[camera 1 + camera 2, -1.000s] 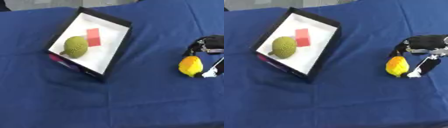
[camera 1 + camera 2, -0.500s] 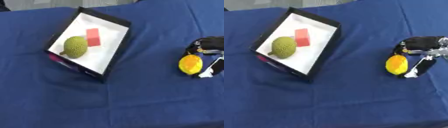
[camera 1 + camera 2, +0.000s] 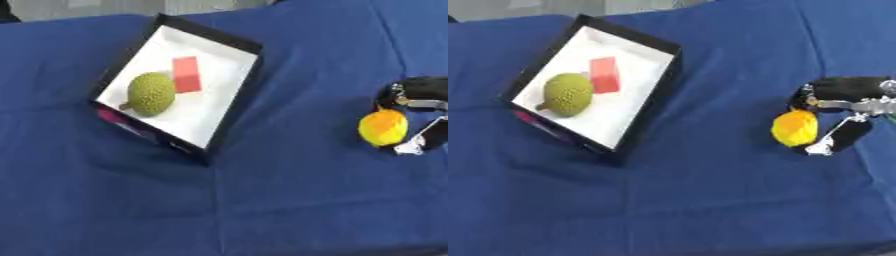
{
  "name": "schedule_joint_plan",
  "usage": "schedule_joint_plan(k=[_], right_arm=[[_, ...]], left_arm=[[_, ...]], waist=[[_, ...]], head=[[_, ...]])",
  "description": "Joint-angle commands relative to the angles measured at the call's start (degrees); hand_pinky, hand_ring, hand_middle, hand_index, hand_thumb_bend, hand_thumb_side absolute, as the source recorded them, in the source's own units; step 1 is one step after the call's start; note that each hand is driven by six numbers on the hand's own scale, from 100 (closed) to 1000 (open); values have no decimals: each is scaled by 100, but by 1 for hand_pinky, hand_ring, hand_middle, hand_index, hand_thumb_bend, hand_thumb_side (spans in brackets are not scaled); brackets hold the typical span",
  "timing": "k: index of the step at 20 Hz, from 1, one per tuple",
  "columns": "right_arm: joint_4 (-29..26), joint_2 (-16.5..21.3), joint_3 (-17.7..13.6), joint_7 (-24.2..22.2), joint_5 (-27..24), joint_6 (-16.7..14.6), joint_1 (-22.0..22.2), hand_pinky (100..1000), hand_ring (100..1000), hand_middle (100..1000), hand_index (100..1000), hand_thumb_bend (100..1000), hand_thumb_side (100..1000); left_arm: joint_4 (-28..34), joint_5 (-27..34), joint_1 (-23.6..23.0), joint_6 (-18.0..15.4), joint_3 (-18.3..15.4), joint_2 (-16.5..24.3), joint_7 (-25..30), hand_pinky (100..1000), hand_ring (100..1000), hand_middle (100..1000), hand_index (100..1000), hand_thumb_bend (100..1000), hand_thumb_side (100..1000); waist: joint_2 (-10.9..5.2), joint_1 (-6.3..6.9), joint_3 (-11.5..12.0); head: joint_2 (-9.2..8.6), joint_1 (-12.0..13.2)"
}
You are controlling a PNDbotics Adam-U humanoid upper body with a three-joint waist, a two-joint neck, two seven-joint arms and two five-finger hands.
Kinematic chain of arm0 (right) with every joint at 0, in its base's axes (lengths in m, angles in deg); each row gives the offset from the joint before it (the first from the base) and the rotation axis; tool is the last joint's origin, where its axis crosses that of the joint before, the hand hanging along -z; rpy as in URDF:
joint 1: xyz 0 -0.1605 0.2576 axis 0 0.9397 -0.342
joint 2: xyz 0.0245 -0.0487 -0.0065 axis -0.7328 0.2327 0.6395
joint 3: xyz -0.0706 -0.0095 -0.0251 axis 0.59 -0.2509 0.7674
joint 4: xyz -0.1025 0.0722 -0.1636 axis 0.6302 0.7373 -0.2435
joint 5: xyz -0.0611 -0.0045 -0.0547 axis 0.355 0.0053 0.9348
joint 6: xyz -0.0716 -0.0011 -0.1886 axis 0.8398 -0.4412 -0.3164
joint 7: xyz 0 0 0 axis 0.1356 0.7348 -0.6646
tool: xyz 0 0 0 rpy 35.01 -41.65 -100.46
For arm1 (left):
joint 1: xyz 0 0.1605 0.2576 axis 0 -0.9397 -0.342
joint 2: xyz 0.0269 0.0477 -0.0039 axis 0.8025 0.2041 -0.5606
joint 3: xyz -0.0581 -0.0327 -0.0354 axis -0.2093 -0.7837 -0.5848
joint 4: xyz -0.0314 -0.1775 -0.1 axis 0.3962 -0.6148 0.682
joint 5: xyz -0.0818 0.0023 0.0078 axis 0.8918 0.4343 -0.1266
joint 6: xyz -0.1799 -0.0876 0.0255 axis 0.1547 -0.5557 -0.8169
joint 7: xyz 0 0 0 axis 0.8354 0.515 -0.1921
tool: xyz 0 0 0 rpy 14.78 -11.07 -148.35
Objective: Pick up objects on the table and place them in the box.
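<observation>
Yellow-orange fruit (image 3: 795,128) sits on the blue-clothed desk (image 3: 693,200) at the right, with the right hand (image 3: 843,112) curled round it, fingers above and thumb beside. Well apart to the left, the black white-lined box (image 3: 646,102) holds a bumpy green fruit (image 3: 567,94) and a red block (image 3: 605,75).
</observation>
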Motion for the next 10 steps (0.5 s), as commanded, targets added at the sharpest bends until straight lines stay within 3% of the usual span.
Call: schedule_joint_plan(k=[1, 3, 10], right_arm=[[-286, 401, -190, -545, -372, -330, -12, 826, 452, 454, 648, 141, 448], [-399, 485, -266, -577, -572, -247, -1, 816, 438, 443, 636, 100, 440], [-629, 565, -378, -684, -1045, -148, -53, 797, 386, 399, 600, 100, 352]], left_arm=[[91, -18, -3, -10, -34, 99, 15, 615, 686, 673, 722, 100, 629], [91, -24, -5, -5, -32, 99, 18, 614, 685, 672, 722, 100, 629], [98, -17, -6, 15, -34, 100, 26, 610, 680, 667, 720, 100, 628]], waist=[[-85, -14, -6], [-89, -24, -12], [-93, -35, -10]], head=[[-8, 28], [-8, 30], [-8, 49]])
